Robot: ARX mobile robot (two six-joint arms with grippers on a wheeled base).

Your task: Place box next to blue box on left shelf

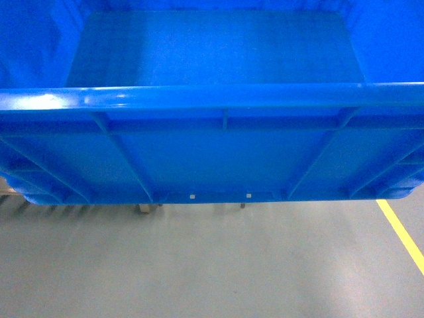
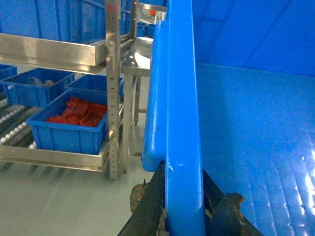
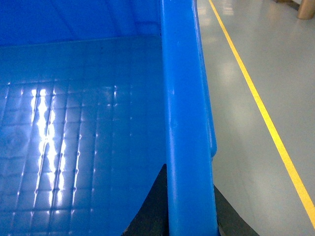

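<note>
Count: one big blue box [image 1: 212,152] filling the head view, rim to rim. Two hands on it: left hand [image 2: 183,206] at the bottom of the left wrist view, right hand [image 3: 189,211] at the bottom of the right wrist view. One metal roller shelf [image 2: 54,157] at left of the left wrist view, three smaller blue bins [image 2: 69,135] on its lower level. One yellow floor line [image 3: 256,98] at right.

We see our left gripper [image 2: 184,216] clamped on the box [image 2: 246,137] rim, one dark finger each side of the wall. Beyond, to the left, the left shelf [image 2: 54,156] w/ white rollers carries a small blue bin [image 2: 69,137] of red parts [image 2: 78,112], another blue bin behind it.
</note>
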